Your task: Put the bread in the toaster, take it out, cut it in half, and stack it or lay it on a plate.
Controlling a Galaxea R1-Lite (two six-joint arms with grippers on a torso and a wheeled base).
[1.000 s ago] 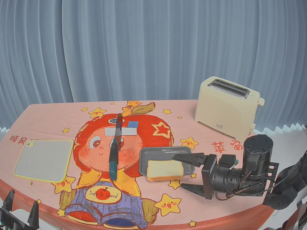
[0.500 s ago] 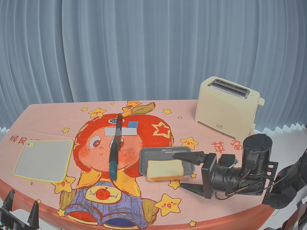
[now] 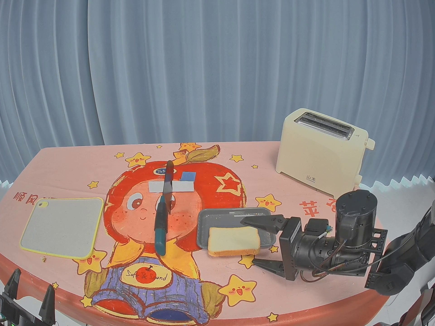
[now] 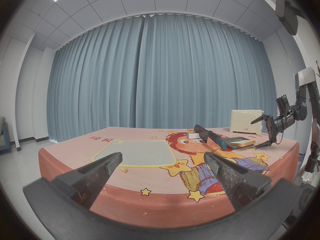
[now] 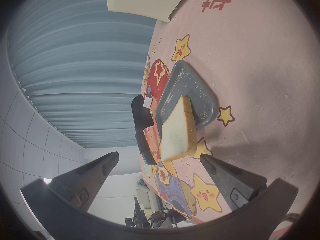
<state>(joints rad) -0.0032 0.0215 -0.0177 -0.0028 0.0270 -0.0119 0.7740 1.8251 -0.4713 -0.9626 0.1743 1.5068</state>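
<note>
Bread (image 3: 234,241) flat on grey tray (image 3: 217,214), overhanging edge, just ahead of right claw (image 3: 247,241), not yet touched. Claw released, turned sideways, low, probably to pinch slice by its edges. Toaster (image 3: 319,152) near claw's far flank, slots up. Knife (image 3: 161,218) and cutting board (image 3: 63,226) beyond bread. Left claw (image 4: 162,155) released, well apart.

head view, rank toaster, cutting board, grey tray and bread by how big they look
1. toaster
2. cutting board
3. grey tray, partly covered by the bread
4. bread

Right hand (image 3: 248,241) sideways, fingers (image 3: 267,223) well apart; left hand (image 4: 161,156) likewise.
</note>
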